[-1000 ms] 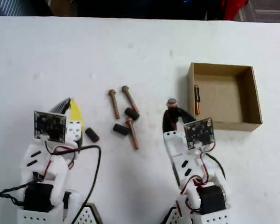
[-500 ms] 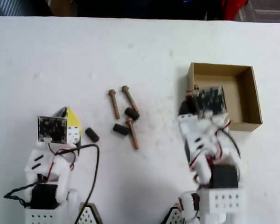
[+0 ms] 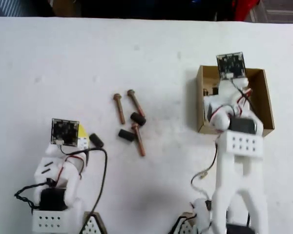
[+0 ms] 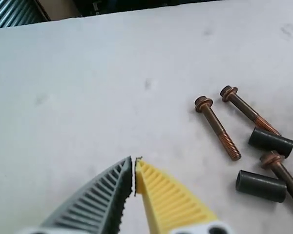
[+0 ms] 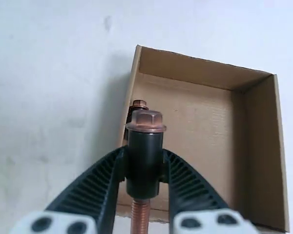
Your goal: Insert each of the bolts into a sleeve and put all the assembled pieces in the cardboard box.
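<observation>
Clamping my right gripper (image 5: 144, 157) on the sleeve (image 5: 144, 141) w/ its bolt (image 5: 145, 121), I hung close to 1 wall of the cardboard box (image 5: 200, 73). Releasing there risked a rim bounce-out.

A flat white table (image 3: 63, 58) lies under the left gripper (image 4: 134, 163); a red object (image 3: 244, 9) sits well beyond the right gripper (image 5: 144, 153).

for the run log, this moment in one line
right gripper: shut on assembly, over box | left gripper: shut | loose: three bolts, three sleeves

Three copper bolts (image 3: 119, 108) and three black sleeves (image 3: 126, 135) lying loose mid-frame. Cardboard box (image 3: 267, 105) upper right, one sleeved bolt (image 5: 138, 104) inside, second sleeved bolt (image 5: 144, 161) upright over it.
</observation>
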Robot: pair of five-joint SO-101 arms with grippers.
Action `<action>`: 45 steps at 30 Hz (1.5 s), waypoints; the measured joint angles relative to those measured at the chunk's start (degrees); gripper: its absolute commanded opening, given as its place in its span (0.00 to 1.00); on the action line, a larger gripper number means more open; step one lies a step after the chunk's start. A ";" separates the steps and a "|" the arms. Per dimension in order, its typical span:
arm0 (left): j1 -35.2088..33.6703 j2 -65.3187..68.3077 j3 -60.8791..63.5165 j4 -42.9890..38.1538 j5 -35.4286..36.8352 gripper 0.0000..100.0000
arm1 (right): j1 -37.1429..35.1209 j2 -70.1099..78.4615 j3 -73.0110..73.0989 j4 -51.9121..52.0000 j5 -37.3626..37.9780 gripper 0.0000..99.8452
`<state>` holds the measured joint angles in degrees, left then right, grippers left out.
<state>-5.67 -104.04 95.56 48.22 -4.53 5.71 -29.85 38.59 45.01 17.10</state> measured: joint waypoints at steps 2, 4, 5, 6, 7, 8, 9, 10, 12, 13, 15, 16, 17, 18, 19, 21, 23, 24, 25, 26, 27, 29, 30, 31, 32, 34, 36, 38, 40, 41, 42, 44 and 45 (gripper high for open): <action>0.00 0.00 0.00 -0.18 0.00 0.05 | 0.79 5.36 -3.60 0.00 0.00 0.02; 0.00 0.00 0.00 -0.26 0.00 0.05 | 1.14 10.90 -7.30 0.00 0.00 0.02; 0.00 0.00 0.00 -0.26 0.00 0.05 | 1.23 13.89 -9.14 0.00 0.00 0.02; 0.00 0.00 0.00 -0.26 0.00 0.05 | 1.58 16.70 -10.90 0.00 0.00 0.02; -0.18 0.00 0.00 -0.26 0.00 0.05 | 1.93 19.52 -12.66 -0.18 0.00 0.02; -0.44 0.00 0.00 -0.26 0.00 0.05 | 2.55 22.42 -14.59 -0.18 0.00 0.02; -0.88 0.00 0.00 -0.26 0.00 0.05 | 3.16 25.41 -16.62 -0.18 0.00 0.02; -1.49 0.00 0.00 -0.26 0.00 0.05 | 3.69 28.04 -18.46 -0.18 0.00 0.02; -2.64 0.00 0.00 -0.26 0.00 0.05 | 4.40 33.67 -22.24 -0.18 0.00 0.02; -3.08 0.00 0.00 -0.26 0.00 0.05 | 4.66 36.04 -23.65 -0.18 0.00 0.02; -3.25 0.00 0.00 -0.26 0.00 0.05 | 4.84 40.53 -26.20 -0.18 0.00 0.02; -3.43 0.00 0.00 -0.26 0.00 0.05 | 4.84 42.55 -27.08 -0.18 0.00 0.02; -3.52 0.00 0.00 -0.26 0.00 0.05 | 4.84 44.22 -27.78 -0.18 0.00 0.02; -3.52 0.00 0.00 -0.35 0.00 0.05 | 4.84 45.71 -28.40 -0.18 0.00 0.02; -3.52 0.00 0.00 -0.35 0.00 0.05 | 4.84 46.95 -28.92 -0.18 0.00 0.02; -3.52 0.00 0.00 -0.53 0.00 0.05 | 4.84 48.70 -29.54 -0.18 0.00 0.02; -3.52 0.00 0.00 -0.53 0.00 0.05 | 4.57 49.93 -29.98 -0.18 0.00 0.04; -3.52 0.00 0.00 -0.53 0.00 0.05 | 4.48 50.20 -29.98 -0.18 0.00 0.06; -3.52 0.00 0.00 -0.53 0.00 0.05 | 4.22 50.55 -30.07 -0.18 0.00 0.09; -3.52 0.00 0.00 -0.53 0.00 0.05 | 3.87 50.64 -30.07 -0.18 0.00 0.12; -3.52 0.00 0.00 -0.53 0.00 0.05 | 3.43 50.64 -30.07 -0.18 0.00 0.15; -3.52 0.00 0.00 -0.53 0.00 0.05 | 2.73 50.55 -30.15 -0.26 0.00 0.17; -3.52 0.00 0.00 -0.53 0.00 0.05 | 2.37 50.55 -30.51 -0.26 0.00 0.17; -3.52 0.00 0.00 -0.53 0.00 0.06 | 2.11 50.55 -30.77 -0.18 0.00 0.17; -3.52 0.00 0.00 -0.53 0.00 0.06 | 1.85 50.55 -31.03 0.26 0.00 0.17; -3.52 0.00 0.00 -0.53 0.00 0.06 | 1.49 50.55 -31.82 1.49 0.00 0.17; -3.52 0.00 0.00 -0.53 0.00 0.06 | 1.41 50.46 -32.79 3.16 0.00 0.17; -3.52 0.00 0.00 -0.53 0.00 0.06 | 1.32 49.14 -33.32 5.19 0.00 0.17; -3.52 0.00 0.00 -0.53 0.00 0.05 | 0.79 46.59 -33.67 7.03 0.00 0.17; -3.52 0.00 0.00 -0.53 0.00 0.05 | 0.62 45.10 -33.76 8.00 0.00 0.17; -3.52 0.00 0.00 -0.53 0.00 0.05 | 0.35 43.52 -33.85 8.70 0.00 0.17; -3.52 0.00 0.00 -0.53 0.00 0.05 | -0.35 40.18 -33.85 10.55 0.00 0.17; -3.52 0.00 0.00 -0.53 0.00 0.05 | -0.88 38.42 -33.85 11.78 0.00 0.17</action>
<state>-9.19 -104.04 95.56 47.69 -4.53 4.84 8.57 4.75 56.79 17.10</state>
